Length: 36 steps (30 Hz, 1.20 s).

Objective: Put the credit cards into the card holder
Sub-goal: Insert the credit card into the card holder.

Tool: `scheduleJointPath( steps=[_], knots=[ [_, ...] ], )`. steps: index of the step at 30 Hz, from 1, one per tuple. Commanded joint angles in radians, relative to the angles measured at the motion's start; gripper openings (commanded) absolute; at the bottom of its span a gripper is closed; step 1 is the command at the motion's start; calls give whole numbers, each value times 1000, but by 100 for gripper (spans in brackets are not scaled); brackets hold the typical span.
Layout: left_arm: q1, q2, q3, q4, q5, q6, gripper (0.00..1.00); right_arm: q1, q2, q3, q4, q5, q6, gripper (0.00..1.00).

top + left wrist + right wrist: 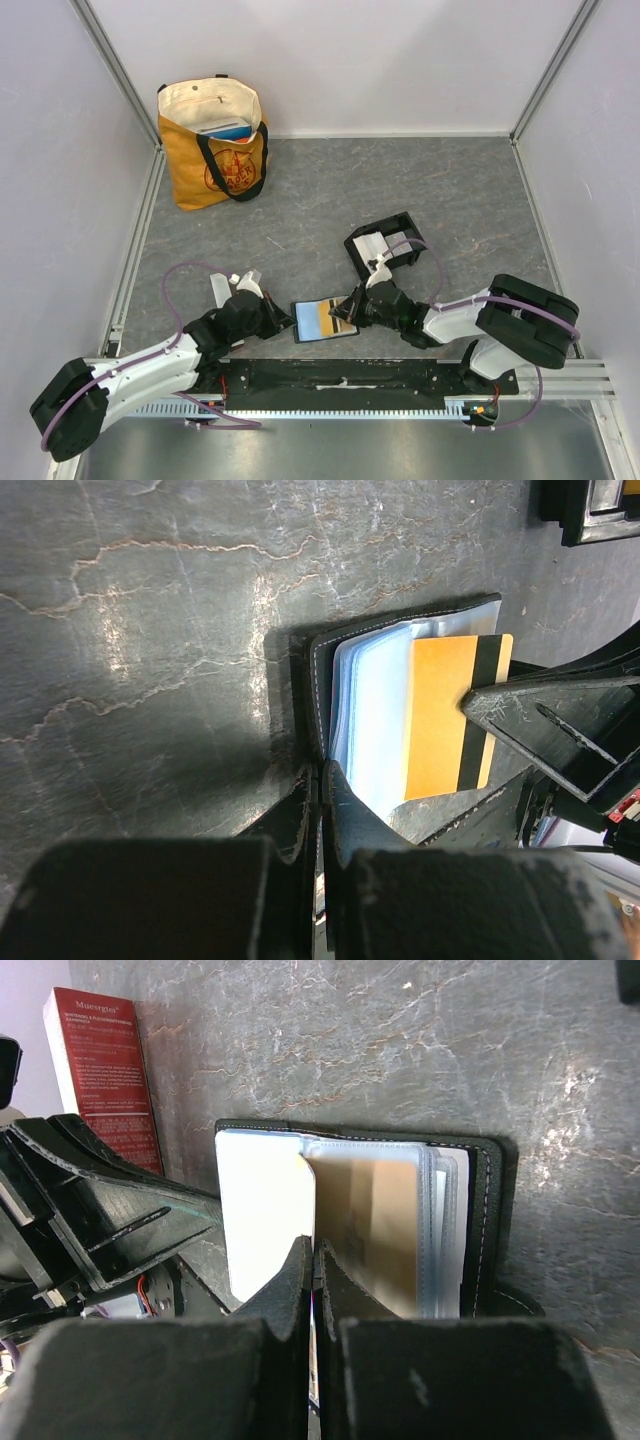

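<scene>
A black folding wallet (pixel 322 322) lies open on the table between the arms, its clear sleeves (pixel 375 710) showing. An orange-gold credit card (pixel 440 715) with a black stripe lies over the sleeves and juts past their far edge. My left gripper (pixel 322 772) is shut on the wallet's near edge. My right gripper (pixel 316 1252) is shut on the edge of the orange card (pixel 365 1230). The card holder (pixel 385 245), a small black tray, sits just behind the wallet with a pale card (pixel 378 243) in one compartment.
An orange tote bag (pixel 212 140) stands at the back left with items inside. A red and white box (pixel 100 1070) lies on the table close to my left arm. Grey walls and metal rails border the table.
</scene>
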<state>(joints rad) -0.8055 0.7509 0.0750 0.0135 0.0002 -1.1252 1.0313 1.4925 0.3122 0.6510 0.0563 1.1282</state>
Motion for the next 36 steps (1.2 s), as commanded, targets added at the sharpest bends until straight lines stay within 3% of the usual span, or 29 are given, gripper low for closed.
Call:
scheduleJointPath(
  steps=[1,14,18,20,25,31,36],
  knots=[
    [-4,5,0,9,-29,-35,2,9,52,-30,56,-38,13,0],
    [-1,5,-3,9,-22,-30,2,18,127,21,114,-84,7,0],
    [-3,4,-3,8,-22,-31,2,33,121,62,44,-79,-28,1],
    [-3,4,-1,6,-20,-27,2,50,101,108,-87,-62,-68,4],
    [-3,1,-3,2,-20,-27,2,58,14,169,-296,48,-119,16],
    [-4,-7,-9,-1,-14,-22,2,58,-47,231,-474,128,-177,48],
    [-3,-8,-9,0,-12,-19,2,58,-38,243,-473,109,-183,52]
  ],
)
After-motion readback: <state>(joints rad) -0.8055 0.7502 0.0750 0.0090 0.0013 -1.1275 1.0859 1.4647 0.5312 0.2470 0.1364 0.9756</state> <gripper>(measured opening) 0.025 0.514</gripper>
